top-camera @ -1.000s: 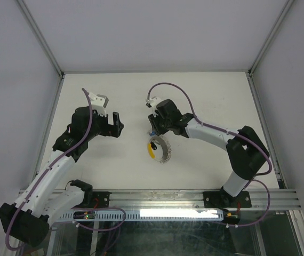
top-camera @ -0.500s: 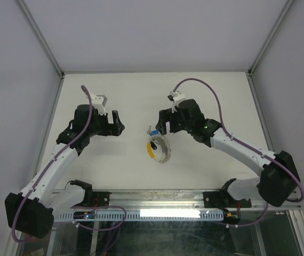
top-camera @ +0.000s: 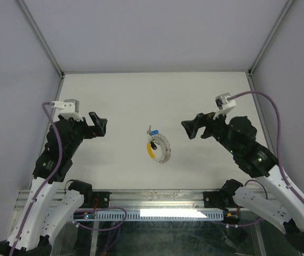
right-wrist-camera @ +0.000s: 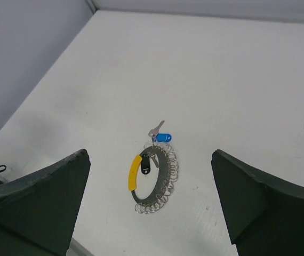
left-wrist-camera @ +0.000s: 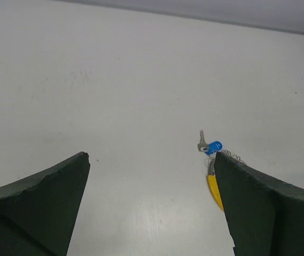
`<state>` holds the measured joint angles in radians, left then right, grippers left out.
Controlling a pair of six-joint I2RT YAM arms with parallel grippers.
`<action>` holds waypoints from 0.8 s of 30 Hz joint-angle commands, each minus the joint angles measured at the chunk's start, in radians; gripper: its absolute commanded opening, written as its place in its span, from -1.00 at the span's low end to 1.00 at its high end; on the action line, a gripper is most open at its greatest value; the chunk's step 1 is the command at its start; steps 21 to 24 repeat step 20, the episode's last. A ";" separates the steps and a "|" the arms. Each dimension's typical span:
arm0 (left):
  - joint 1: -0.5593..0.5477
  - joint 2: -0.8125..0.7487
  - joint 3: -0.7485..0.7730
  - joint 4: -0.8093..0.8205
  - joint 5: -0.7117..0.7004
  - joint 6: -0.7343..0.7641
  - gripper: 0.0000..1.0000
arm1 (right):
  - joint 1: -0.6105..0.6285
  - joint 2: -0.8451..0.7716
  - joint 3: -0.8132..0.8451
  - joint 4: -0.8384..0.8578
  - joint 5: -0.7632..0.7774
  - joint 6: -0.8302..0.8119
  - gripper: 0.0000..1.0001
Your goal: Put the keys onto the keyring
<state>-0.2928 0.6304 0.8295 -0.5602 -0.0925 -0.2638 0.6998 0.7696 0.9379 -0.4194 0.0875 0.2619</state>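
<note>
The keyring (top-camera: 166, 147) lies flat in the middle of the table, a grey ring (right-wrist-camera: 162, 178) edged with small wire loops and a yellow segment (right-wrist-camera: 135, 172) on its left. A silver key with a blue head (right-wrist-camera: 164, 137) lies at its top edge, touching the loops. A black-tagged key (right-wrist-camera: 145, 164) lies inside the ring beside the yellow part. My left gripper (top-camera: 100, 126) hovers open well to the left of the ring, nothing between its fingers. My right gripper (top-camera: 191, 129) hovers open to the right, raised, also empty. In the left wrist view the blue key (left-wrist-camera: 214, 146) peeks past the right finger.
The white table (top-camera: 125, 96) is walled by grey panels on three sides. A metal rail (top-camera: 157, 200) with the arm bases runs along the near edge.
My right gripper has left the keyring, opened and drawn back to the right and up. The left arm has pulled back to the left. The blue key rests at the ring's top.
</note>
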 commanded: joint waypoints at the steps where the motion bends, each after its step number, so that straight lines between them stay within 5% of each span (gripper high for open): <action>1: 0.009 -0.134 0.005 -0.003 -0.102 0.041 0.98 | -0.003 -0.182 -0.060 -0.036 0.151 -0.031 0.99; 9: 0.009 -0.345 -0.090 -0.001 -0.155 0.059 0.99 | -0.004 -0.420 -0.170 -0.071 0.242 -0.025 0.99; 24: 0.009 -0.380 -0.123 0.011 -0.170 0.061 0.99 | -0.003 -0.384 -0.182 -0.111 0.245 -0.009 0.98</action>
